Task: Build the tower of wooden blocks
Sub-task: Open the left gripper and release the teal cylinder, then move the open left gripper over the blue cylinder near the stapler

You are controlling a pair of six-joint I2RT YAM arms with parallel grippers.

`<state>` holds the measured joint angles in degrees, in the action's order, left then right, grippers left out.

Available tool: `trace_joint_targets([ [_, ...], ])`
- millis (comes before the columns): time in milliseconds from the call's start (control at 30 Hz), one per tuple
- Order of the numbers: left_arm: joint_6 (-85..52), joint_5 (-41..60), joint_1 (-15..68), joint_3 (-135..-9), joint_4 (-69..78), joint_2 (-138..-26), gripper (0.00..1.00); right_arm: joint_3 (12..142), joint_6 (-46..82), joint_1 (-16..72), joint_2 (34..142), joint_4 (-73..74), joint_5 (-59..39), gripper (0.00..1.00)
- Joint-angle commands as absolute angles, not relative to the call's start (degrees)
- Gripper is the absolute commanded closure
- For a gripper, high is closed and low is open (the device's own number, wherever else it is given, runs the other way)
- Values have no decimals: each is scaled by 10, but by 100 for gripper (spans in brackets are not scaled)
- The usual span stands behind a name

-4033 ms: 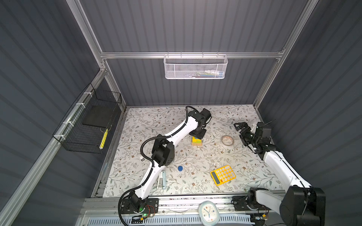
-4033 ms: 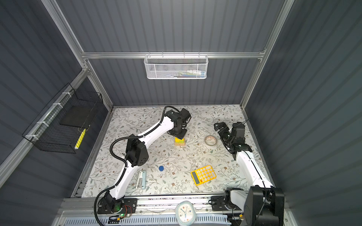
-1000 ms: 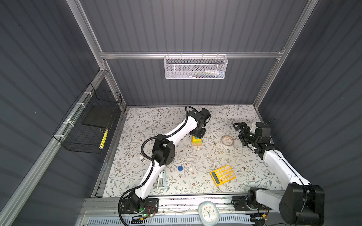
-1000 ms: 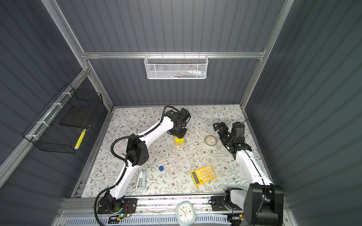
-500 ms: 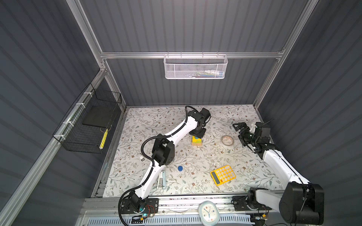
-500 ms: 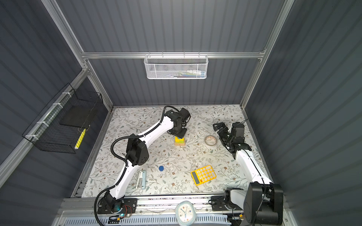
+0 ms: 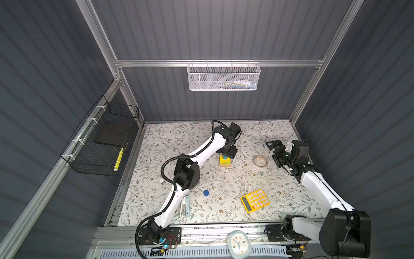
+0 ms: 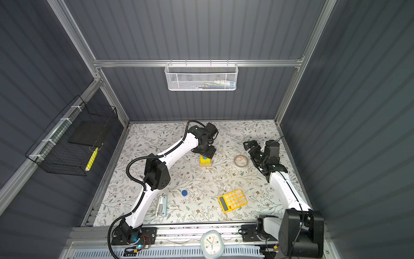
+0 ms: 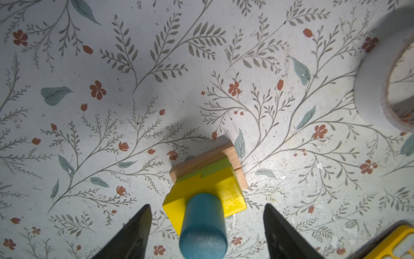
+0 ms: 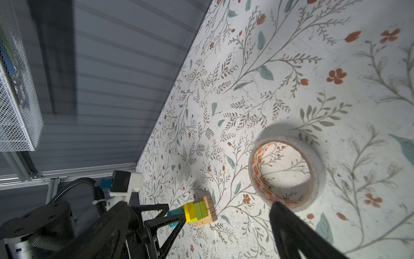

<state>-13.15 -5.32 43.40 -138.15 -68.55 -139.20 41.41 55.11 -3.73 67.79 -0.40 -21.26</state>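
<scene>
Left pincer [image 9: 206, 205] released (jaws apart) | blue cylinder [image 9: 202, 224] upright atop tower [image 9: 230, 195], axis vertical

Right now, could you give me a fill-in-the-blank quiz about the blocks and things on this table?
The blue cylinder stands on ____ of the wood block tower.
The left gripper has its jaws ____ on either side of that cylinder.
The clear tape roll lies ____ the tower and the right gripper.
Missing words: top; open; between.
</scene>
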Motion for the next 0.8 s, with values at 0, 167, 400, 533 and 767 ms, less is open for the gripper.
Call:
trace_joint_targets([
  [0,-131,-58,430,-1412,-689,-1346,19,426,552,-40,676,2,-217,1],
  [167,-137,-94,429,-1379,-695,-1269,19,427,552,-40,675,0,-218,1],
  [400,-167,-137,429,-1220,-693,-1121,18,425,547,-40,668,-11,-206,1],
  [533,-190,-145,430,-1112,-691,-1046,18,426,543,-40,662,-20,-203,1],
  [767,-238,-128,431,-926,-664,-943,18,423,542,-41,645,-30,-200,1],
])
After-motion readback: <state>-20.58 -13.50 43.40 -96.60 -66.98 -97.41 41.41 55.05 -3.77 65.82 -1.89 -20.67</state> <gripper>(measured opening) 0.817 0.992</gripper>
